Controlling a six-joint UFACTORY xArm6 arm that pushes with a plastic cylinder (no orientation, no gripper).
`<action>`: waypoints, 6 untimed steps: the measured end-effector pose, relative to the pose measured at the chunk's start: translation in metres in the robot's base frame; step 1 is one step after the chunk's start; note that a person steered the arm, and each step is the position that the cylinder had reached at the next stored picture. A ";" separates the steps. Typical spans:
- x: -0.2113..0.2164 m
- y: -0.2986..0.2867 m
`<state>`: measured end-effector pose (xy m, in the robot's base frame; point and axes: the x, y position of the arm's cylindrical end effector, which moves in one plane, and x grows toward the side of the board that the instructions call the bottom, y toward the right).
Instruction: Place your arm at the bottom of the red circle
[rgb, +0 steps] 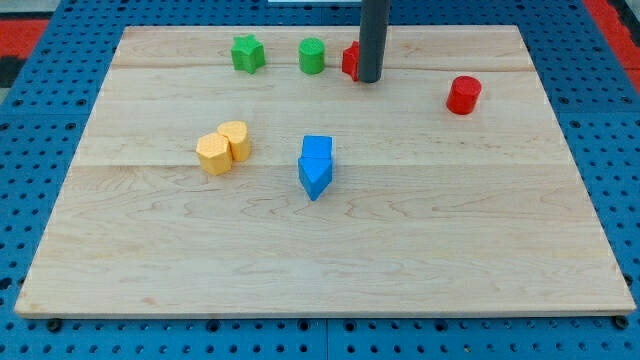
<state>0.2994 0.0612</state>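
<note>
The red circle (463, 95) stands near the view's upper right on the wooden board (320, 250). My tip (369, 79) rests on the board near the view's top centre, well to the left of the red circle and slightly above it. The rod hides most of a second red block (350, 60), whose shape I cannot make out; the tip is at that block's right side.
A green star (247, 53) and a green circle (312, 56) sit at the view's top, left of my tip. Two yellow blocks (223, 148) touch at the middle left. Two blue blocks (315, 164) touch at the centre.
</note>
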 end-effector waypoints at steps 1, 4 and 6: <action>0.006 -0.002; 0.011 -0.014; 0.053 0.014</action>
